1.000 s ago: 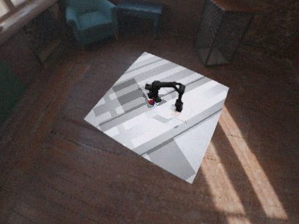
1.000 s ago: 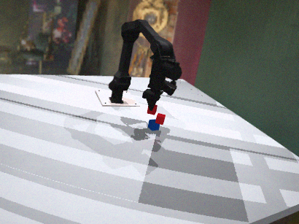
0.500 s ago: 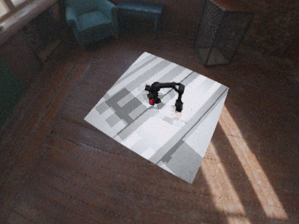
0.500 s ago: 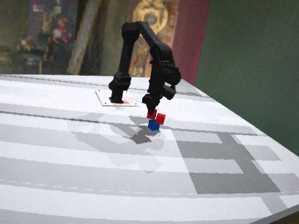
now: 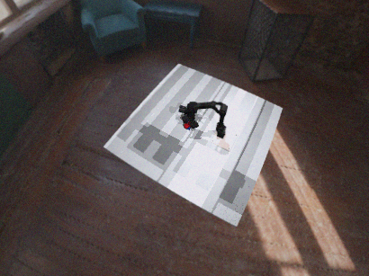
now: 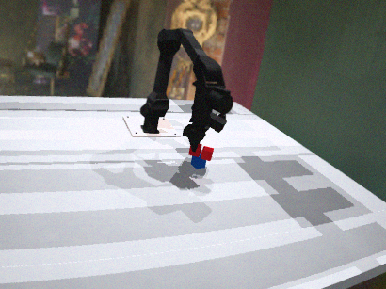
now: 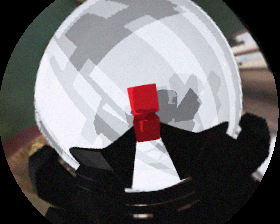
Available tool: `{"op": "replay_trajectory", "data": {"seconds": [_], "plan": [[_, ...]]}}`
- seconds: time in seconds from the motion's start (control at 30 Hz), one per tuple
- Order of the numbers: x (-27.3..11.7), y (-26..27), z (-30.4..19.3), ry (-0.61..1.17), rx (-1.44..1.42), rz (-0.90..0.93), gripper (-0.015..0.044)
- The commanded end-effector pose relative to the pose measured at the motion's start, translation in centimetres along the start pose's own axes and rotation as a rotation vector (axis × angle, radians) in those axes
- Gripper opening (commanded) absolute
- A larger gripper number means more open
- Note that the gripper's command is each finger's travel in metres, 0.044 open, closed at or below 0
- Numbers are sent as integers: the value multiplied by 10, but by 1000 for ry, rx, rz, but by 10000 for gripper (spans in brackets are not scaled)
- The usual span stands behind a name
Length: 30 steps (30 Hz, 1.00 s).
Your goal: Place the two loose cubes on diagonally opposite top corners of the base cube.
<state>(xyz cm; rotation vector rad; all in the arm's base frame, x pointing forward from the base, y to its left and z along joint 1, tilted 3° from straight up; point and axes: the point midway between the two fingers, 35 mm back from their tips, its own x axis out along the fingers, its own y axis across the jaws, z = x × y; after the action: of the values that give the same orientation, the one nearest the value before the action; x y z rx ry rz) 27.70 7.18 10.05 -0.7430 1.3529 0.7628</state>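
The table (image 5: 202, 174) (image 6: 94, 234) (image 7: 125, 55) bears the arm (image 5: 207, 105) (image 6: 202, 70) and the cubes. In the exterior view, the blue cube (image 6: 199, 163) sits on it, with two red cubes above: the held cube (image 6: 194, 152) (image 7: 148, 128) at upper left and the other cube (image 6: 207, 153) (image 7: 143, 99) at upper right. The claw (image 6: 195, 148) (image 7: 146, 126) is closed on the held cube, fingers at either side in the wrist view. Whether that cube touches the blue one, I cannot tell.

Behind the table, at far right in the top view, stands a mesh case (image 5: 283, 5); its contents are too dark to make out.

The claw partly covers the held cube in the exterior view. From the wrist, the red cubes hide nearly all of the blue one, and any gap between them is unclear. From the top, the cubes are too small to tell apart.
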Motion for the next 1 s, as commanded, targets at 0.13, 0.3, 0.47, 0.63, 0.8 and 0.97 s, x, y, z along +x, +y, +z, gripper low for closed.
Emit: {"op": "replay_trajectory", "data": {"seconds": [0.13,0.3,0.47,0.63,0.8,0.97], "plan": [[1,0,0,3,4,-2,105],[1,0,0,3,4,-2,105],[1,0,0,3,4,-2,184],[1,0,0,3,4,-2,205],[-9,0,0,1,1,1,205],[-17,0,0,1,1,1,205]]}}
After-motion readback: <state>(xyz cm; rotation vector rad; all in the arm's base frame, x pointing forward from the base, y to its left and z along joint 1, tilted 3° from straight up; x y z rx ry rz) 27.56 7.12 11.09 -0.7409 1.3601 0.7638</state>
